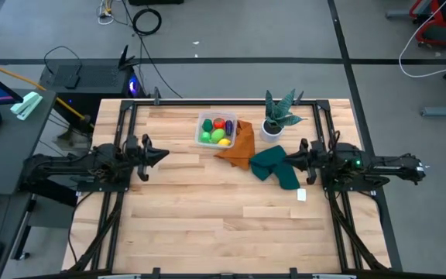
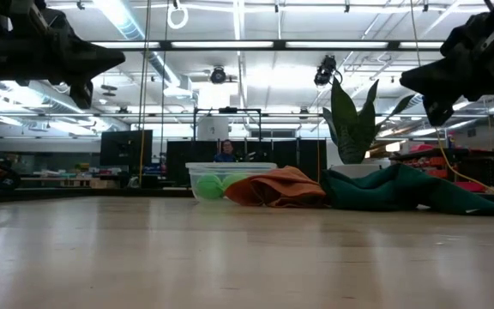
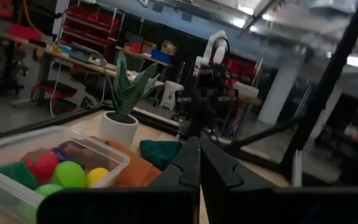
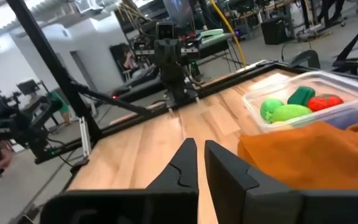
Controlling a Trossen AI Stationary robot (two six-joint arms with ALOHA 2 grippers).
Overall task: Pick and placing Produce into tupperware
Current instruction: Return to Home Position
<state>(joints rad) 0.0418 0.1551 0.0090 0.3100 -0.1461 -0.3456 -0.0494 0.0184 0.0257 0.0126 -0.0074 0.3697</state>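
tupperware (image 1: 204, 118): clear
produce (image 1: 218, 132): green, red, yellow, dark purple
one cloth (image 1: 238, 145): orange
other cloth (image 1: 279, 167): dark green
plant (image 1: 279, 108): mottled green
pot (image 1: 271, 129): white
table (image 1: 207, 209): pale wood

In the low view, the orange cloth (image 2: 274, 187) hid the right end of the tupperware (image 2: 217, 168) at centre frame, leaving only green produce (image 2: 208, 186) visible. The left gripper (image 2: 93, 64) and right gripper (image 2: 427, 86) were cut off at the upper corners.

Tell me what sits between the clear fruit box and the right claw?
An orange cloth against the tupperware, then a dark green cloth by the right gripper, seen in the high view.
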